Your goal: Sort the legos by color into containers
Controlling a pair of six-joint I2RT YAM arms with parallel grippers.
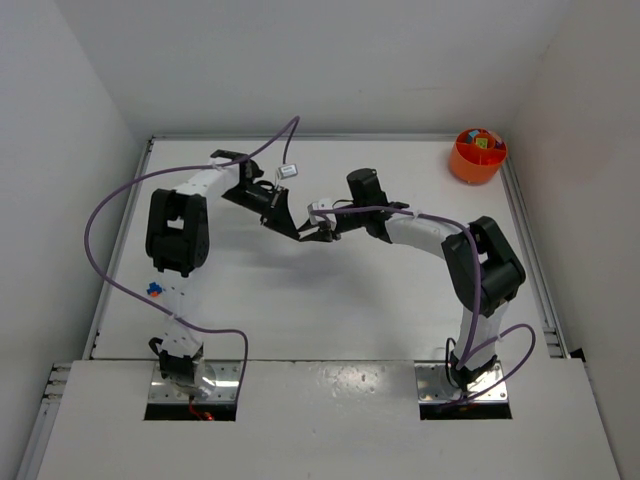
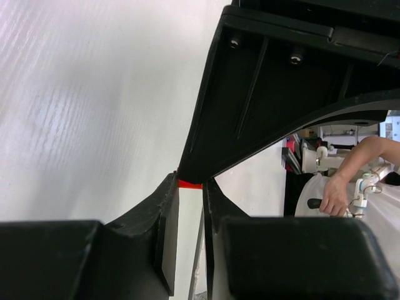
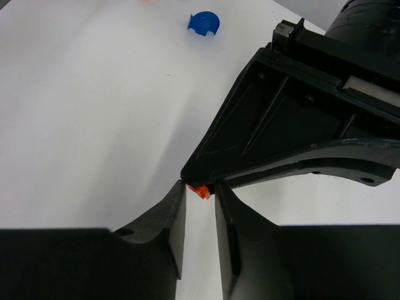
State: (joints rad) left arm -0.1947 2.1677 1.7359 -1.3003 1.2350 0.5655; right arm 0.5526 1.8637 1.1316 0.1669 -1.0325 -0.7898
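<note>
My two grippers meet tip to tip above the middle of the table. The left gripper [image 1: 298, 233] is shut on a tiny orange brick [image 2: 190, 184], which fills the gap between its tips [image 2: 190, 187]. The right gripper [image 1: 314, 236] points at it from the right. Its jaws stand narrowly apart on either side of the same orange brick [image 3: 201, 190], with a thin gap showing on each side in the right wrist view [image 3: 200, 192]. The round orange tub [image 1: 478, 155] with several coloured bricks in it stands at the far right corner.
A few small bricks, blue and orange [image 1: 154, 290], lie on the table by the left edge, next to the left arm. A small blue rounded piece [image 3: 203, 22] lies on the white table beyond the grippers. Purple cables loop off both arms.
</note>
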